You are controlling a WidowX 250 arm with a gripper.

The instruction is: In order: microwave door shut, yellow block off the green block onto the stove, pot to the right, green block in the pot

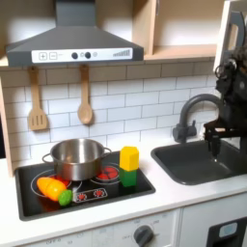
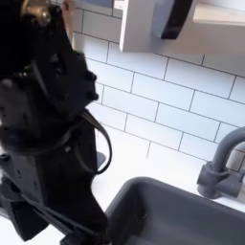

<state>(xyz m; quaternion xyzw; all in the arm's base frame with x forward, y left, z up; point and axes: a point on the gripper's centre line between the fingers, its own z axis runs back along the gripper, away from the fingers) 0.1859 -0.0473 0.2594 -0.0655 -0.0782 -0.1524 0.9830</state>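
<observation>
On the black stove (image 1: 145,182) at the first exterior view's lower left, the yellow block (image 1: 129,156) sits on top of the green block (image 1: 128,178). The steel pot (image 1: 75,157) stands just left of them on the back burner. The white microwave door (image 1: 232,24) shows at the top right, swung outward; in the second exterior view it is a white panel (image 2: 144,24) with a dark handle (image 2: 177,19). My black arm (image 2: 48,134) hangs below the door, and the gripper (image 1: 210,138) points down over the sink. Its fingers are too dark to separate.
The grey sink basin (image 1: 198,164) (image 2: 182,215) with a curved faucet (image 1: 186,114) (image 2: 222,167) lies under the arm. Orange-yellow toy food (image 1: 52,186) and a lime-green piece (image 1: 65,198) lie on the stove's front left. A range hood (image 1: 72,39) and hanging wooden utensils (image 1: 85,101) are behind.
</observation>
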